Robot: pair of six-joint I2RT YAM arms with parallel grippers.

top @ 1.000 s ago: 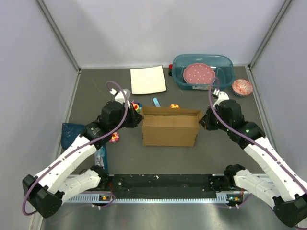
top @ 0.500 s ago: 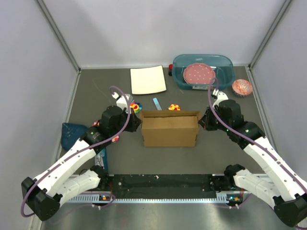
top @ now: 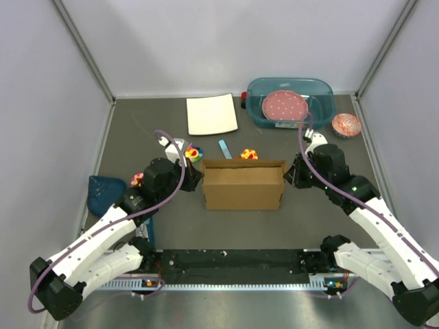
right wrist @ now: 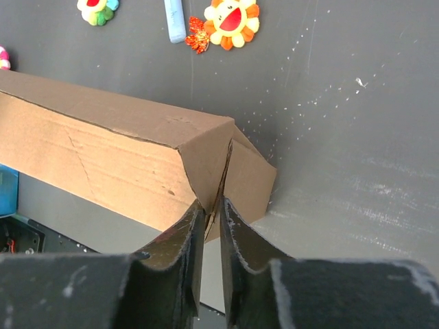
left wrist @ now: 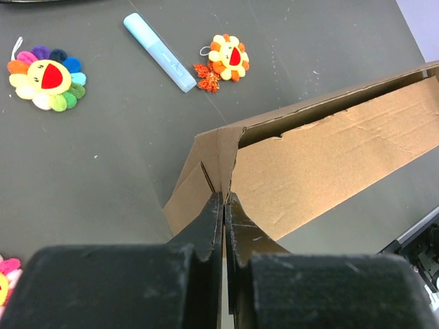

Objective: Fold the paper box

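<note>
Left gripper (left wrist: 224, 205) stays at the paper box (top: 243, 186), shut on its thin wall; right gripper (right wrist: 211, 209) barely parts; we should tuck both ends squarely.

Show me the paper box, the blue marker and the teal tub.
paper box (top: 243, 194), top view, front wall.
blue marker (left wrist: 159, 52), left wrist view, mid-barrel.
teal tub (top: 321, 101), top view, bare inner right side.
</note>
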